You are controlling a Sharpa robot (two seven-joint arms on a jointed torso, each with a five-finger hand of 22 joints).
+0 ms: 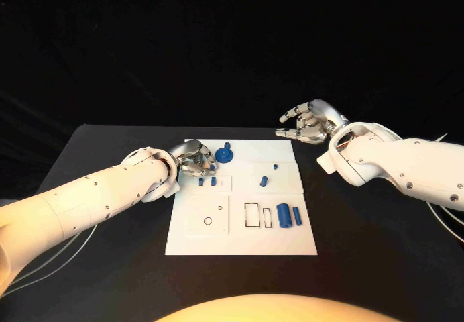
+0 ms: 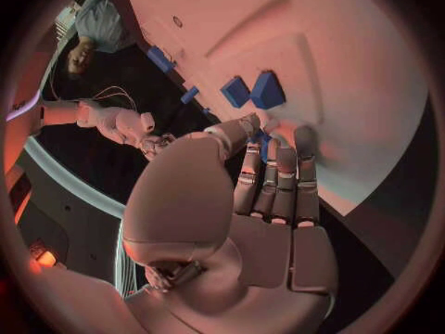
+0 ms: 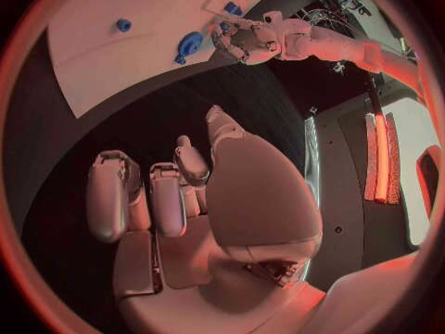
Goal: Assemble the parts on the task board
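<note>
Black table (image 1: 377, 235) | left robot hand (image 1: 194, 161) curled on parts (image 1: 207, 180) | right robot hand (image 1: 310, 121) wide, empty

White screw-dotted arms (image 1: 96, 194), silver jointed robot hands (image 1: 310, 122).

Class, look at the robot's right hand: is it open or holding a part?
Open. The right hand hovers off the task board, fingers apart; the right wrist view shows nothing in it.

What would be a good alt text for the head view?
The left hand reaches over small blue parts at the white task board's upper left, while the right hand hovers, holding nothing, beyond the board's far right corner.
</note>
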